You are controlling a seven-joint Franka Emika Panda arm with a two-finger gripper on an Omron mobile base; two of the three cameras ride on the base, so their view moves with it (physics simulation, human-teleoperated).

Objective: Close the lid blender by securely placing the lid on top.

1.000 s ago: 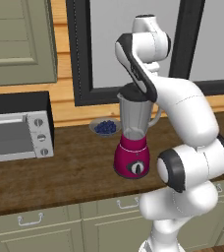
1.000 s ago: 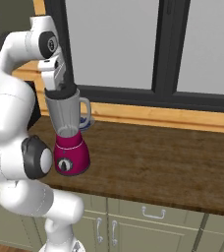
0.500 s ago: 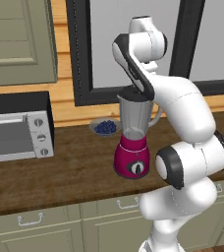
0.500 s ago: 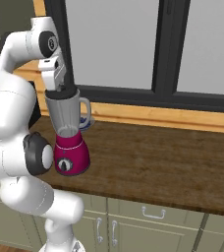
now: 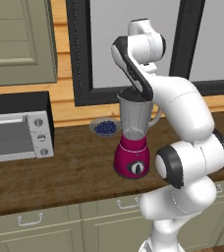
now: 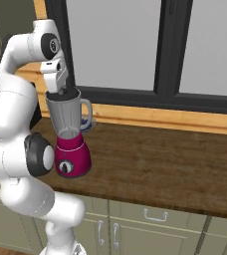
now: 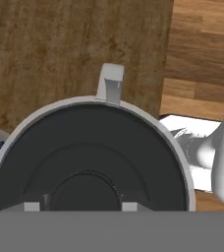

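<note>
The blender (image 5: 132,147) stands on the wooden counter, a magenta base with a dark dial under a tall clear grey jar (image 6: 67,117) with a side handle. The black lid (image 5: 133,93) lies level at the jar's mouth, and my gripper (image 5: 136,88) comes down from straight above, shut on it. From the right, the lid (image 6: 65,94) shows as a dark band along the rim under the gripper (image 6: 61,89). In the hand view the lid (image 7: 87,189) is centred inside the jar's grey rim (image 7: 148,123), between the tips of the gripper (image 7: 79,206). I cannot tell whether the lid rests fully on the rim.
A silver toaster oven (image 5: 15,130) stands at the left of the counter (image 6: 160,159). A small bowl of blueberries (image 5: 105,127) sits just behind the blender, against the wall. A dark-framed window runs behind the arm. To the right of the blender lies bare wood.
</note>
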